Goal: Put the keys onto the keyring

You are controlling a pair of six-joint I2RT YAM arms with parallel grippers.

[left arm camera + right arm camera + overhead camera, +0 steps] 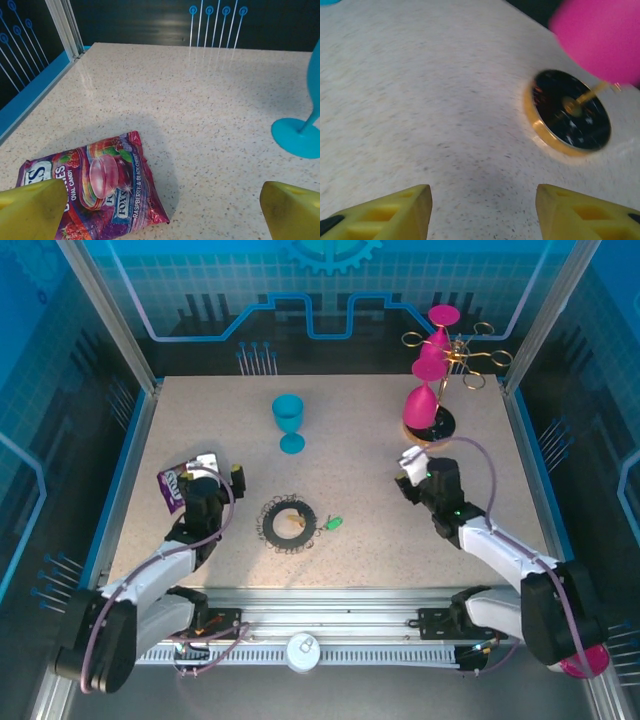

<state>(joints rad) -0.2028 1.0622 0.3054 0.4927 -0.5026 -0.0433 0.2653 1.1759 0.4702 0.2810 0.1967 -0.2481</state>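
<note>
Both arms stretch forward and low; the left gripper [212, 472] and the right gripper [409, 476] each have 2 fingers spread wide, empty.

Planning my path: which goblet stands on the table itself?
The blue goblet, upright on the bare table left of centre; the pink goblets hang inverted on the gold rack.

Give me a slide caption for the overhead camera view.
Keyring and green-tagged keys lie side by side between the left gripper and right gripper, both open and empty.
</note>
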